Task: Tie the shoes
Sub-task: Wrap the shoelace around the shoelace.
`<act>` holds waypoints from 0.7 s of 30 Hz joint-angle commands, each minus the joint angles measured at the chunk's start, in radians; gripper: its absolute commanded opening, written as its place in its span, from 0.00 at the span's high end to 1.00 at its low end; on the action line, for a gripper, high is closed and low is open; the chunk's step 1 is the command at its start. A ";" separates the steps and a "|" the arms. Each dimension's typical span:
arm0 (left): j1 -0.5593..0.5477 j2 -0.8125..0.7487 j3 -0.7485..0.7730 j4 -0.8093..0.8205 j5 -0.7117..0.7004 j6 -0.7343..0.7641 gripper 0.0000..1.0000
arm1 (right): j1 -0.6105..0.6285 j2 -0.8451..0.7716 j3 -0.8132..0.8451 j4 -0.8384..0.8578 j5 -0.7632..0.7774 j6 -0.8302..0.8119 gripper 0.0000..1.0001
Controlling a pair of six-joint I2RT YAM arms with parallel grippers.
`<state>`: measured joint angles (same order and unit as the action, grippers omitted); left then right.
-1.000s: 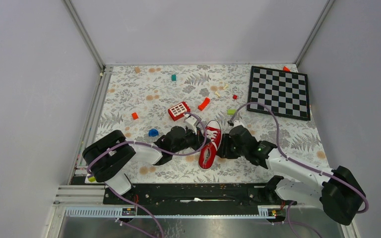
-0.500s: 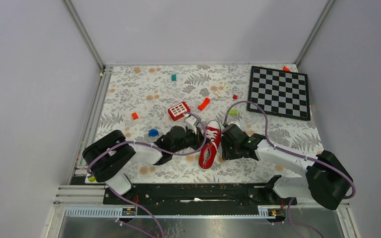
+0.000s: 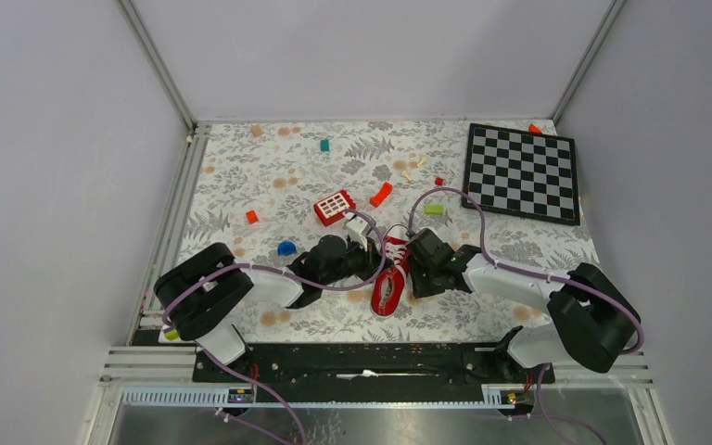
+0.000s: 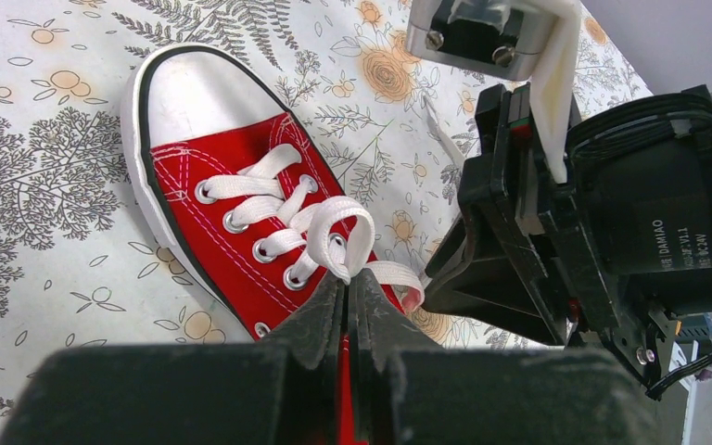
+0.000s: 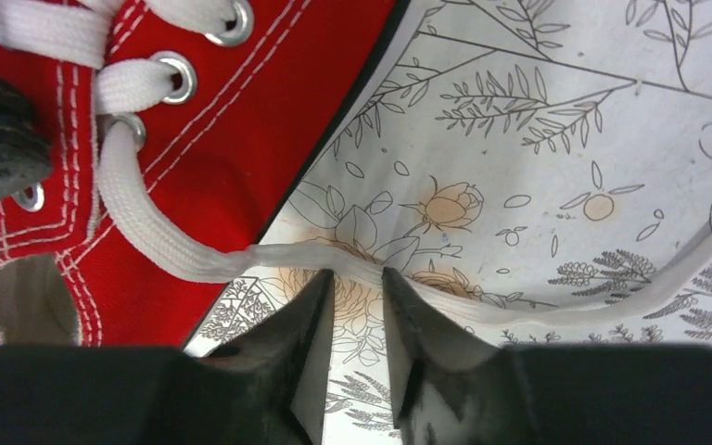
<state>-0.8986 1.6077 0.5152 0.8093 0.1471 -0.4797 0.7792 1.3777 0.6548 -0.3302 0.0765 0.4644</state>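
The red sneaker (image 3: pixel 389 283) with white laces lies on the flowered cloth between my two grippers, toe pointing away. In the left wrist view the sneaker (image 4: pixel 232 176) shows its white toe cap, and my left gripper (image 4: pixel 348 283) is shut on a loop of white lace (image 4: pixel 338 227) above the eyelets. In the top view the left gripper (image 3: pixel 372 260) sits at the shoe's left side and the right gripper (image 3: pixel 413 269) at its right side. In the right wrist view my right gripper (image 5: pixel 357 278) is narrowly open, and a free lace end (image 5: pixel 176 250) runs from the sneaker (image 5: pixel 241 111) across its fingertips on the cloth.
A red block with white squares (image 3: pixel 334 206), a curved red-orange piece (image 3: pixel 381 194) and a green block (image 3: pixel 434 209) lie behind the shoe, and a blue piece lies to its left. A chessboard (image 3: pixel 522 171) is at the back right. Small bits are scattered farther back.
My right arm has swung left and come down at the shoe's right side, now partly covering it. The left arm and the shoe have stayed in place.
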 commanded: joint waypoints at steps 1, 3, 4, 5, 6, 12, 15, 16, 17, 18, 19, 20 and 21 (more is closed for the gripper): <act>0.002 0.006 0.029 0.046 0.033 0.003 1.00 | 0.008 0.011 0.023 0.022 -0.018 -0.021 0.77; 0.002 0.005 0.029 0.045 0.034 0.001 1.00 | 0.008 0.003 0.021 0.021 -0.018 -0.020 0.91; 0.002 0.006 0.029 0.044 0.034 0.001 1.00 | 0.008 -0.004 0.021 0.018 -0.018 -0.020 1.00; 0.002 0.006 0.029 0.045 0.036 0.000 1.00 | 0.008 -0.010 0.020 0.016 -0.019 -0.020 1.00; 0.003 0.006 0.028 0.044 0.036 0.000 1.00 | 0.008 -0.022 0.018 0.013 -0.022 -0.018 1.00; 0.003 0.004 0.025 0.044 0.042 0.003 1.00 | 0.008 -0.131 0.002 0.009 -0.006 -0.004 1.00; 0.003 0.003 0.022 0.043 0.043 0.006 1.00 | 0.007 -0.187 -0.003 0.006 0.017 0.004 1.00; 0.003 0.003 0.022 0.043 0.046 0.007 1.00 | 0.007 -0.201 -0.005 0.005 0.022 0.006 1.00; 0.003 0.002 0.022 0.042 0.048 0.009 1.00 | 0.007 -0.212 -0.005 0.001 0.027 0.006 1.00; 0.004 0.001 0.022 0.042 0.050 0.009 1.00 | 0.007 -0.217 -0.005 -0.003 0.030 0.005 1.00; 0.004 -0.001 0.024 0.042 0.053 0.010 1.00 | 0.007 -0.220 -0.007 -0.008 0.028 0.004 1.00; 0.005 0.000 0.025 0.042 0.056 0.010 1.00 | 0.007 -0.218 -0.008 -0.012 0.029 0.008 1.00; 0.004 -0.001 0.027 0.043 0.059 0.009 1.00 | 0.006 -0.214 -0.011 -0.013 0.027 0.013 0.99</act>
<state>-0.8948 1.6077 0.5156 0.8059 0.1581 -0.4793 0.7792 1.1698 0.6529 -0.3244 0.0711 0.4610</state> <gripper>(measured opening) 0.017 0.014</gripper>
